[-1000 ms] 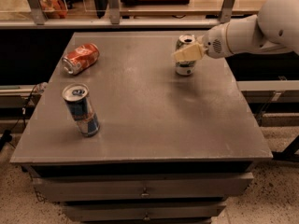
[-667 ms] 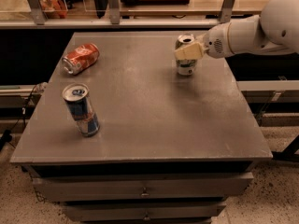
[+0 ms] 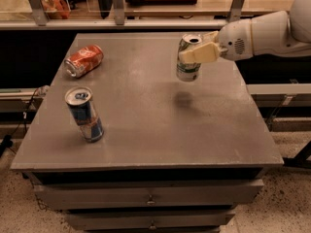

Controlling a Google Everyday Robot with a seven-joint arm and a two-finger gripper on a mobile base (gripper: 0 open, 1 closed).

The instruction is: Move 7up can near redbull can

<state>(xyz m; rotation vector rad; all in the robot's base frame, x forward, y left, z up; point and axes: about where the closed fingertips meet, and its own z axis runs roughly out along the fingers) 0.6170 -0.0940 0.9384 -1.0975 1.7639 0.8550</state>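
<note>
Currently, the 7up can is carried in the air and the transfer across the desk (image 3: 218, 130) is not yet made.

1. Left edge. The redbull can (image 3: 85, 113) stands upright on the desk close to the left edge, towards the near left corner, with its silver top showing. Nothing touches it.

2. Far left corner. An orange-red can (image 3: 84, 60) lies on its side, well apart from the redbull can and further back. It has no part in the task.

3. Centre. The middle of the desk is bare except for a soft shadow (image 3: 182, 99), which falls directly below the carried can and apart from it. From this it is judged that the can hangs clear of the surface.

4. Right of centre, towards the far edge. The 7up can (image 3: 188, 64) is held upright, with its long axis roughly vertical and its opened top uppermost. The hand (image 3: 194, 54) pinches it across the upper body just under the rim. One pale finger lies over the front of the can; the other is hidden behind it. The white arm (image 3: 262, 33) reaches in from beyond the right edge.

5. Governing relation. From the hand, the redbull can lies to the left and nearer the front edge, so the travel required is a diagonal over the bare centre. The orange-red can sits behind that line and should not obstruct it. The 7up can should be set down upright just beside the redbull can without touching it, since a tall slim can is likely to tip if knocked.
</note>
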